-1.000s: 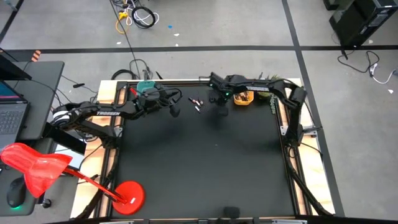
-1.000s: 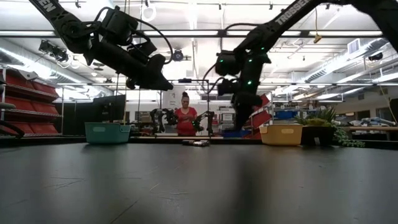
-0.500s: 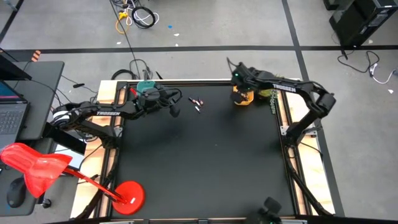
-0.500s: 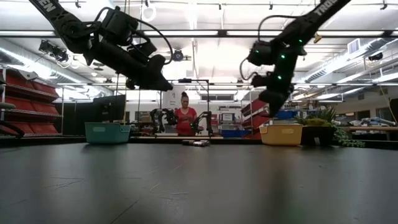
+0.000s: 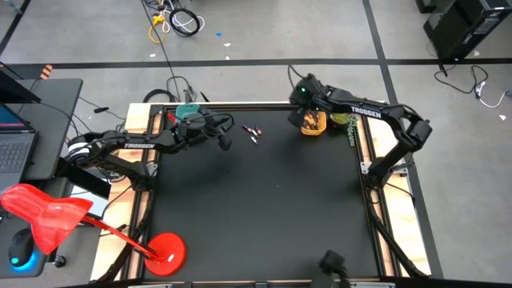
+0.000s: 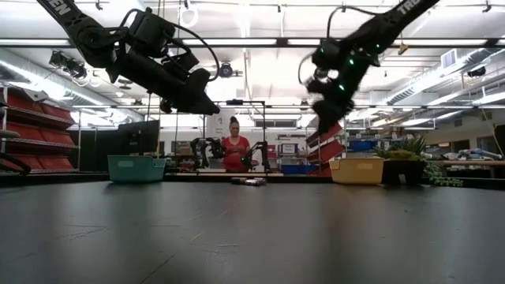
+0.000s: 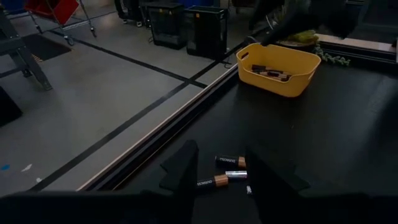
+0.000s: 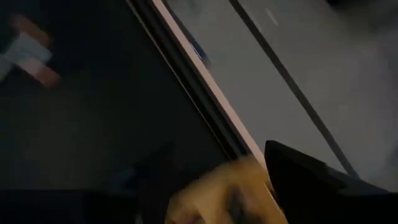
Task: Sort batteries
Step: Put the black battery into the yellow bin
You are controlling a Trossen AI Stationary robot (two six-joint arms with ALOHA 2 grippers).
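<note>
My right gripper (image 5: 305, 100) hangs above the yellow tray (image 5: 313, 126) in the upper right of the high view. Its fingers are too blurred in my wrist view for me to tell how they stand, and I see nothing between them. I judge I am here because this tray is one sorting bin; the left wrist view shows a few dark batteries already lying in its bottom.

My left gripper (image 7: 219, 173) waits raised in the upper left of the high view, near the teal tray (image 5: 186, 110), the other bin. Its fingers (image 7: 181, 168) stand partly apart and hold nothing. It points toward the loose batteries (image 5: 253, 134), which lie on the black table (image 5: 256, 208) between the two trays, at the upper middle of the high view. In the left wrist view I count four close together: two dark ones with coppery ends, a pale silvery one between them, and the pale end of another beside the right finger.

These four are unsorted, so the work is not done. Lying so close, they could roll when one is picked.
</note>
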